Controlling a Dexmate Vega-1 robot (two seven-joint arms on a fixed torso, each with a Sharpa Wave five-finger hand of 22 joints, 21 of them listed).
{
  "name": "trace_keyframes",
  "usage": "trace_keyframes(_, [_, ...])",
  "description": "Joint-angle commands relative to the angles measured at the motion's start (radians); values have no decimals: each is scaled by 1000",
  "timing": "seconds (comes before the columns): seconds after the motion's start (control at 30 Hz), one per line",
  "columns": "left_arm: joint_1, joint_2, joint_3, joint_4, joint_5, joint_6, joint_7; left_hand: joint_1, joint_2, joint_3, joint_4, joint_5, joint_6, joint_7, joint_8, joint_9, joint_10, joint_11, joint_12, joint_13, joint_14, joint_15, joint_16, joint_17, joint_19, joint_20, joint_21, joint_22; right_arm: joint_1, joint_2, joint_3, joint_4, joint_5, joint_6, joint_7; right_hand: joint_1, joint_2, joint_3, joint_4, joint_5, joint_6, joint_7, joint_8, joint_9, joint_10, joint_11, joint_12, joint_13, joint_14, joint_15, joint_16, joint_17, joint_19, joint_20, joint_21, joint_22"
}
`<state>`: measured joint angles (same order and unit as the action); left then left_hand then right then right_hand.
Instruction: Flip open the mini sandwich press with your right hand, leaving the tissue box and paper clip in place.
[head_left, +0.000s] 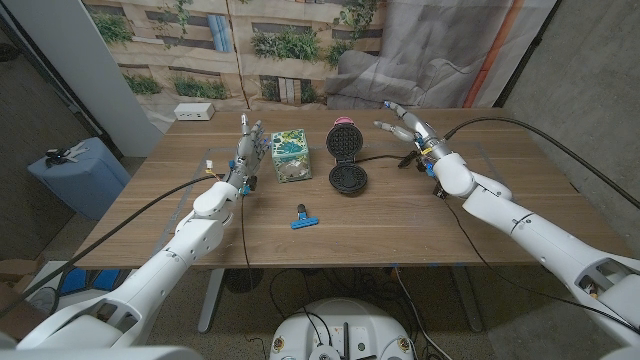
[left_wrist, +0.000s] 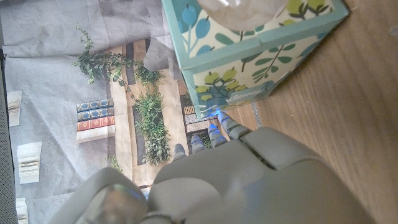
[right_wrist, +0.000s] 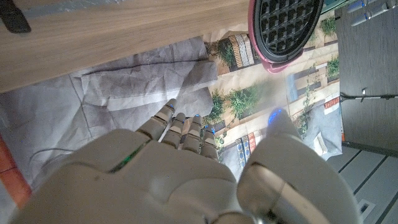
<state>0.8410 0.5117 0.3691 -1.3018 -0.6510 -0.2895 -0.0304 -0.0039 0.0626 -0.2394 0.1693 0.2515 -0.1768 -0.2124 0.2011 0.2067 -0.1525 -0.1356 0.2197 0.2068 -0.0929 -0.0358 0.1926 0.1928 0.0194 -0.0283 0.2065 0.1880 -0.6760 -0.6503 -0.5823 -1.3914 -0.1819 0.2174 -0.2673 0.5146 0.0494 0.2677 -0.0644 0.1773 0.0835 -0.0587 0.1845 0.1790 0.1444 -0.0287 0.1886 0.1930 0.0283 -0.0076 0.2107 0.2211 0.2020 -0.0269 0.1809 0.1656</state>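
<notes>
Sandwich press (head_left: 346, 160) at counter (head_left: 400, 220) centre, lid already upright, waffle plates exposed. Right hand (head_left: 403, 128) raised just right of lid, fingers apart, holding nothing. Left hand (head_left: 248, 150) empty, fingers spread, beside tissue box (head_left: 290, 155). Paper clip (head_left: 305, 219) undisturbed nearer the robot.

Your mini sandwich press (head_left: 346, 158) is standing open on the wooden table (head_left: 400, 220), lid tilted up behind its dark waffled base. Your right hand (head_left: 408, 130) is hovering just right of it, fingers spread, holding nothing. Your left hand (head_left: 247, 150) is waiting beside the tissue box (head_left: 291, 156). The blue paper clip (head_left: 304, 219) is lying nearer you.
</notes>
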Motion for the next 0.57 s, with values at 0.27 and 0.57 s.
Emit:
trace_keyframes(0.27, [0, 0, 0, 0, 0, 1, 0, 0, 52, -7, -1, 5, -35, -8, 5, 5, -4, 2, 7, 2, -7, -38, 3, 3, 3, -3, 6, 3, -79, 58, 87, 17, 296, 34, 36, -58, 8, -13, 23, -4, -20, 6, -4, 1, -9, 8, 1, 4, -9, 0, 2, 8, -16, 1, -2, 1])
trace_keyframes(0.57, [0, 0, 0, 0, 0, 1, 0, 0, 52, -7, -1, 5, -34, -8, 5, 5, -6, 0, 6, 2, -7, -37, 3, 3, 3, -2, 6, 3, -114, 71, 102, 41, 414, 41, 100, -89, 19, -20, 34, -3, -33, 10, -5, 0, -20, 6, 0, 3, -18, -5, 2, 11, -47, -1, -8, 1])
